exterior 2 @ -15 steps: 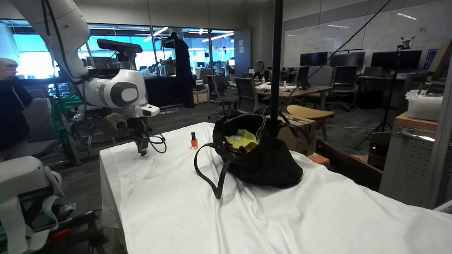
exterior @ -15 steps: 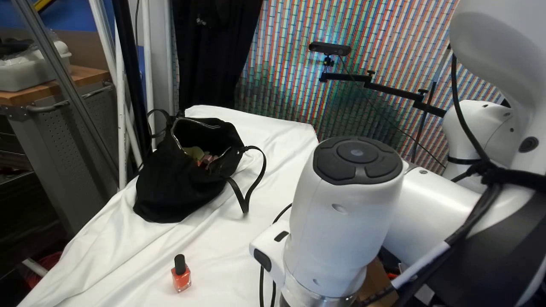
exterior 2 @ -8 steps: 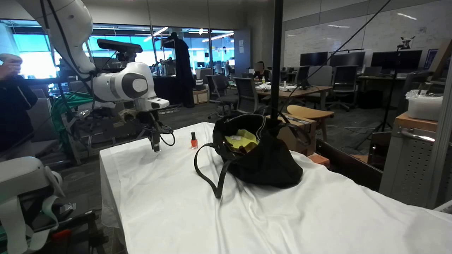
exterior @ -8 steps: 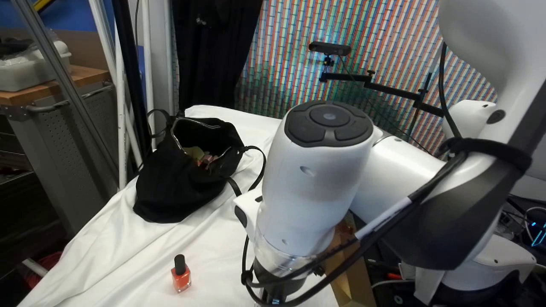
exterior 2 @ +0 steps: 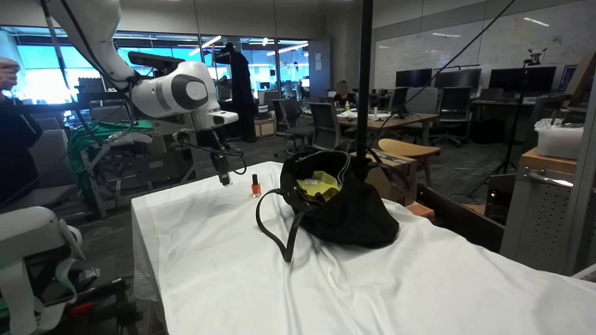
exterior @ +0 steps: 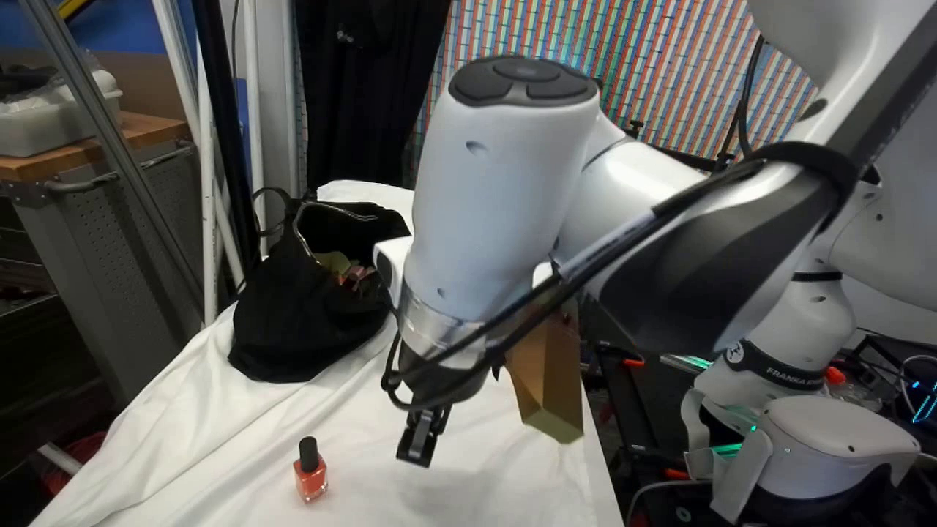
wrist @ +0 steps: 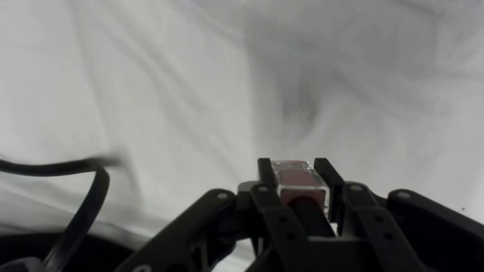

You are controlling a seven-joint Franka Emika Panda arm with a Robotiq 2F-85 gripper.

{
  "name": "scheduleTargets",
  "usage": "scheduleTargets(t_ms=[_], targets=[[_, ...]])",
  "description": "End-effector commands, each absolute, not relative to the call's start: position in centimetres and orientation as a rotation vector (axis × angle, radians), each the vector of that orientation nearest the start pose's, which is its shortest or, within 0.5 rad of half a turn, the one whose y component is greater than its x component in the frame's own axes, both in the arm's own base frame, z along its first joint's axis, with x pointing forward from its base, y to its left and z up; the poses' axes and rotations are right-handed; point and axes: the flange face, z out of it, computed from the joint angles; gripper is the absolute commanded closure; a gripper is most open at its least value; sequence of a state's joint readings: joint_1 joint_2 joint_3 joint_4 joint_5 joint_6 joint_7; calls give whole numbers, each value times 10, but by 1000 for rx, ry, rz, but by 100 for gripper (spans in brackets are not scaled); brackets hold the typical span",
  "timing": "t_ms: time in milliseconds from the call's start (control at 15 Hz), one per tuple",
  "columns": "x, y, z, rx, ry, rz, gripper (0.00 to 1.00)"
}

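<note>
one glass bottle [wrist: 302, 185] gripped in the hand [wrist: 293, 166], red bottle [exterior: 312, 479] upright nearby, "franka" on arm base [exterior: 789, 373]

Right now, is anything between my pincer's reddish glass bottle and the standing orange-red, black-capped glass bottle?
Nothing visible stands between the held bottle and the standing bottle; a black cable loop hangs higher, beside the pincer, on the standing bottle's side.

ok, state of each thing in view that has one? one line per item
End effector: shut on small glass bottle
Small glass bottle: capped, held above the white cloth
Red-orange bottle: capped, upright on the white cloth
Black bag: mouth open, yellow item inside
White cloth: spread out, wrinkled
</note>
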State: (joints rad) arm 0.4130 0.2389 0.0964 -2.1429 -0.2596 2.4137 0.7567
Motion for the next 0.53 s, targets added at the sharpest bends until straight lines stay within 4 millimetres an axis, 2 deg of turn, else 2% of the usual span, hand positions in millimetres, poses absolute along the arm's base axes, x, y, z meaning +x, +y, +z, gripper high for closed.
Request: scheduleTargets(t_ms=[0,200,467], targets=[[518,237,334,-3246,165,-273,84],[537,200,359,-3232,250,-335,84],[564,151,382,-3211,365,-422,84]])
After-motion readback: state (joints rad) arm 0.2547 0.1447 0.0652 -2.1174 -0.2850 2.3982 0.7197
